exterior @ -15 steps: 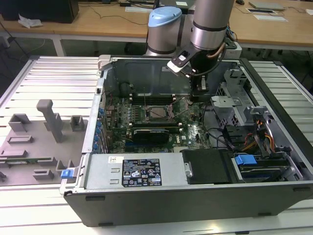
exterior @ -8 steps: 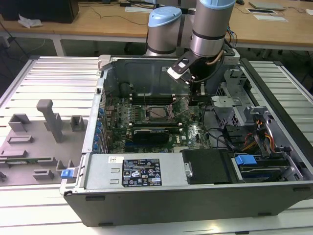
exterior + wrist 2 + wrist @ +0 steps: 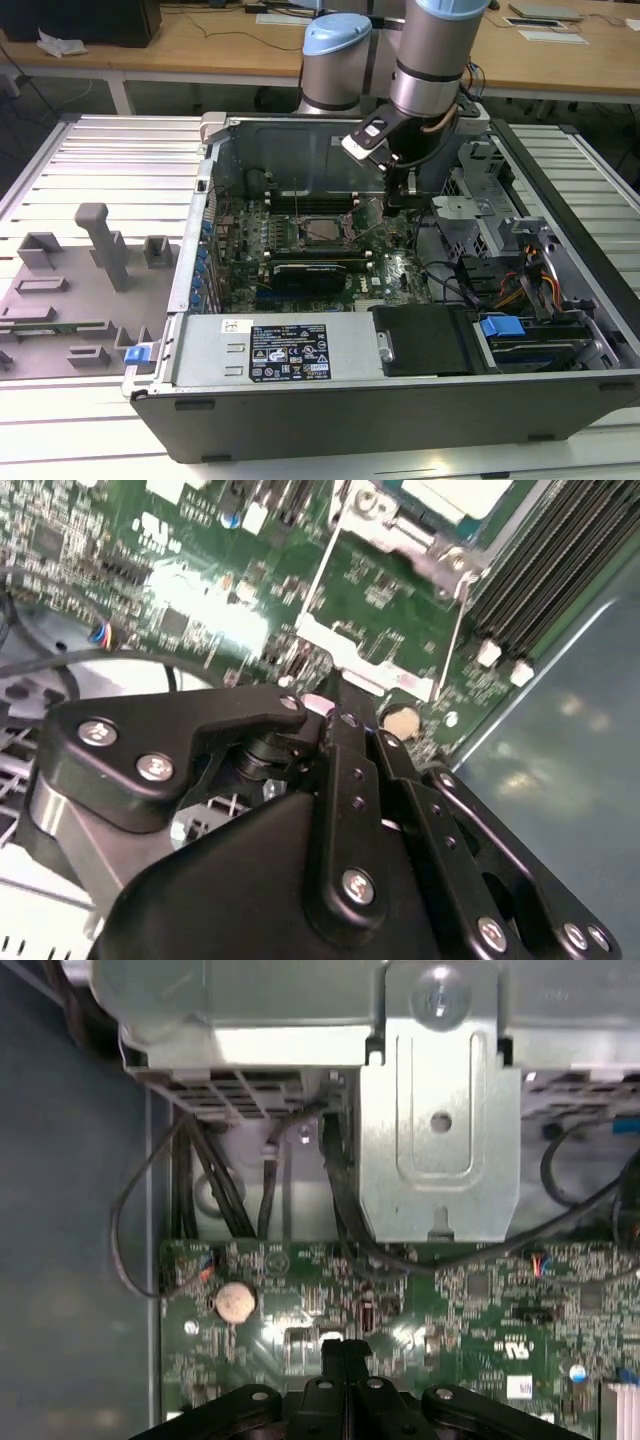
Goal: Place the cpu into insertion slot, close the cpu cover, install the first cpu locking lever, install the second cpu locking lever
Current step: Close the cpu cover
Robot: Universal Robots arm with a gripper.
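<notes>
Plainly closed, tool (image 3: 345, 1348) hangs over motherboard (image 3: 480, 1290) (cpu (image 3: 450, 492) in socket (image 3: 375, 510)).

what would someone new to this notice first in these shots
A big grey metal computer case lies open in the middle of the exterior view, its green motherboard exposed. The silver and blue robot arm reaches down into it, its black gripper low near the board, to the exterior view's right of the small square pale-topped cpu. A grey plastic tray of upright holders lies at the exterior view's left.
</notes>
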